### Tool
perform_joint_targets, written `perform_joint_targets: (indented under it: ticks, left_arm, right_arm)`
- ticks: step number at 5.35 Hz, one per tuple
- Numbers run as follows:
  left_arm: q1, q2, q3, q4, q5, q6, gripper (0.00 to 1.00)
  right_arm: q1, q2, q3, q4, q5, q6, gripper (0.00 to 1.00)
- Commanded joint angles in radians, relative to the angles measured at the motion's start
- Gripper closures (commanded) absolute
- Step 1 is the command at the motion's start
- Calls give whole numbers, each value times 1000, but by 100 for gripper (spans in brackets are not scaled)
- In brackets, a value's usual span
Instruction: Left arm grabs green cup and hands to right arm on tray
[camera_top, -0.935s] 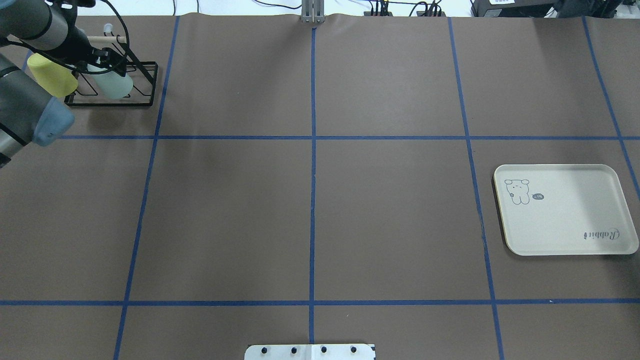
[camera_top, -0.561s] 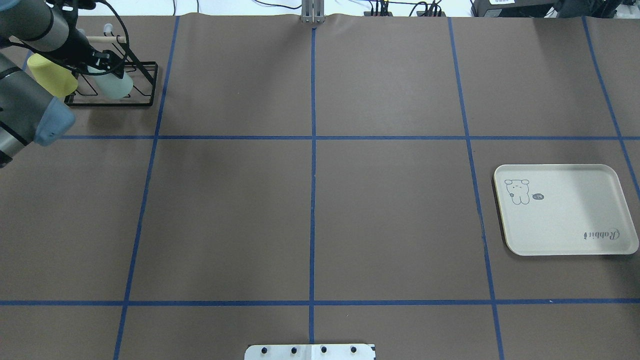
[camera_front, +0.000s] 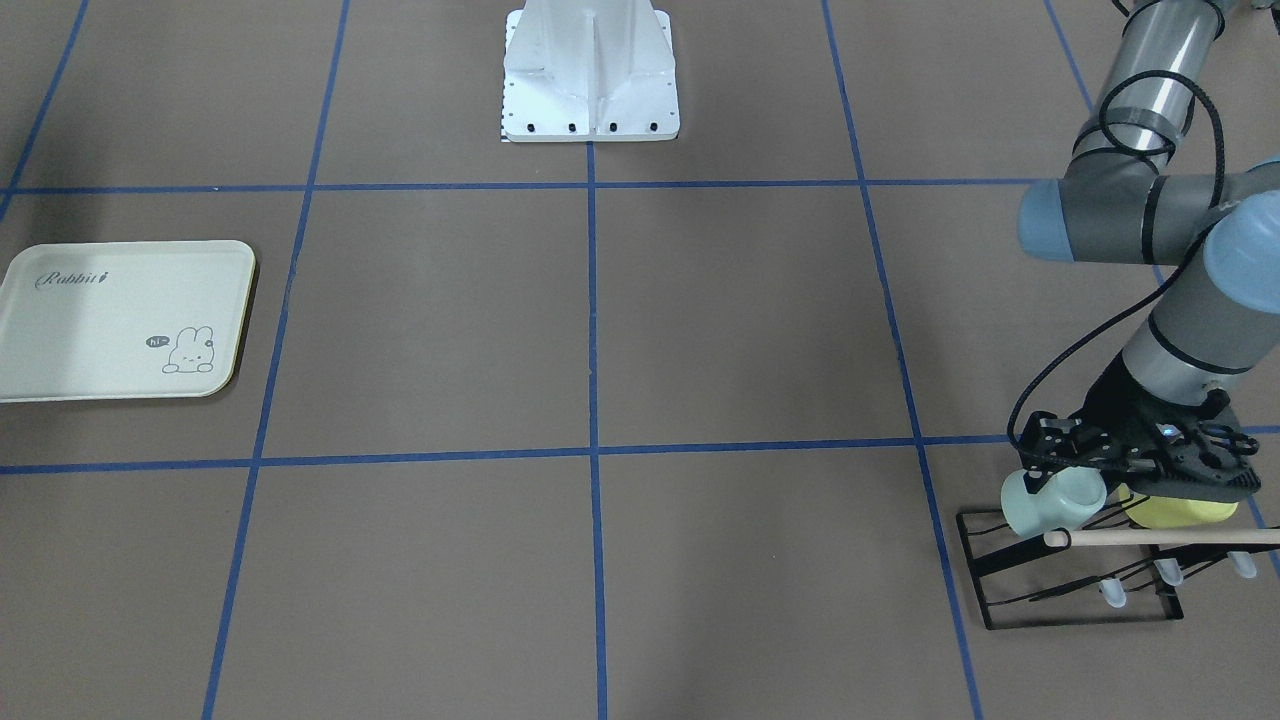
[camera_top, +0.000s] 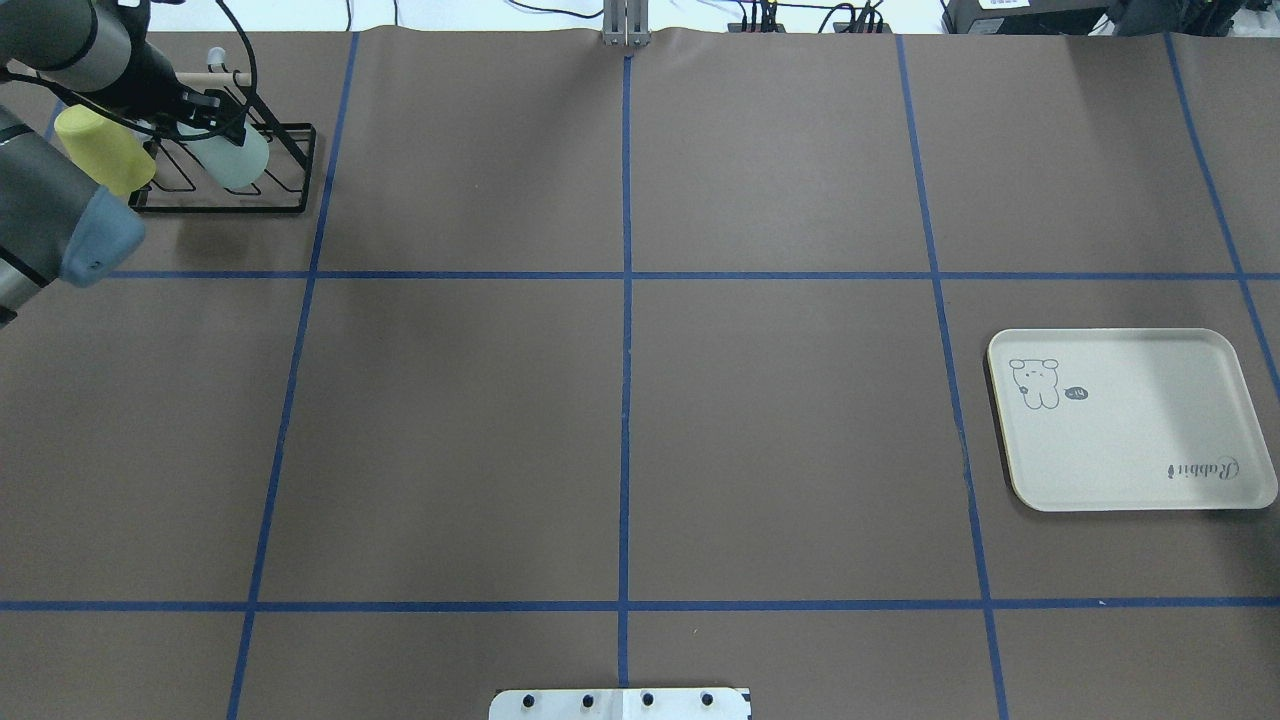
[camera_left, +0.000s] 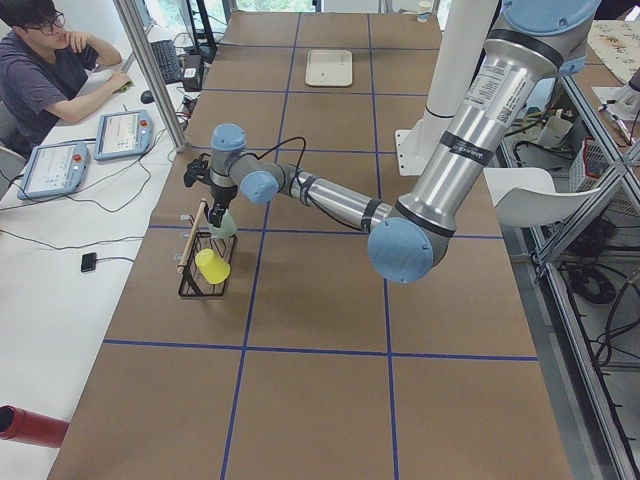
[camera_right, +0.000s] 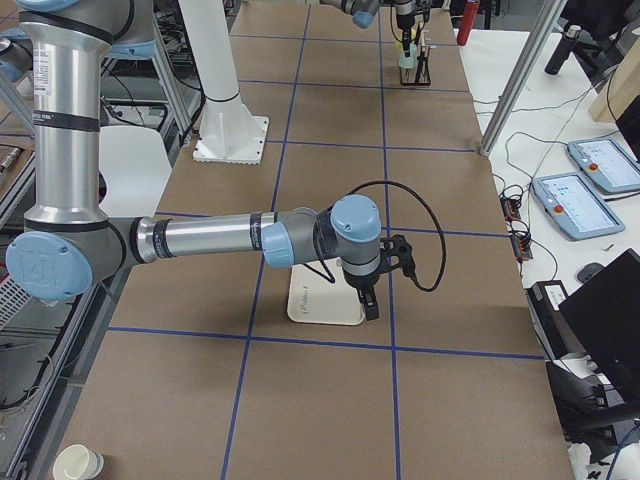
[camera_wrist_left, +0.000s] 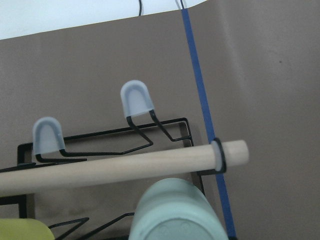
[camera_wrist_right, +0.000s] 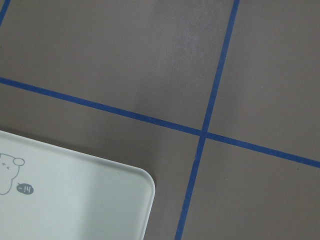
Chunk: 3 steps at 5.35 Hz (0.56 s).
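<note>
The green cup (camera_front: 1045, 505) sits tilted in the left end effector (camera_front: 1066, 470), seemingly clamped.

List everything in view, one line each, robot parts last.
green cup: one, pale mint, tilted over the rack
yellow-green cup: one, yellow-green, on the rack beside it
rack: one, black wire with wooden dowel, table's far left corner
tray: one, cream, table's right side
table: one, brown, blue tape grid
operator: one, dark shirt, side desk
left pincer: one, black, at the green cup
right pincer: one, black, near the tray's corner
</note>
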Motion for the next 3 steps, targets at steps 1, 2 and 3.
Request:
perform_joint_targets:
  ticks: [1, 2, 3]
  left_arm:
    - [-52, 12, -110, 44, -6, 0, 99]
    - [-65, 45, -241, 133, -6, 0, 99]
    - [-74, 56, -370, 238, -1, -9, 99]
  right_arm:
    - [-1, 0, 1, 0, 0, -1, 0]
    - [-1, 0, 1, 0, 0, 1, 0]
    - [-1, 2, 2, 0, 2, 1, 0]
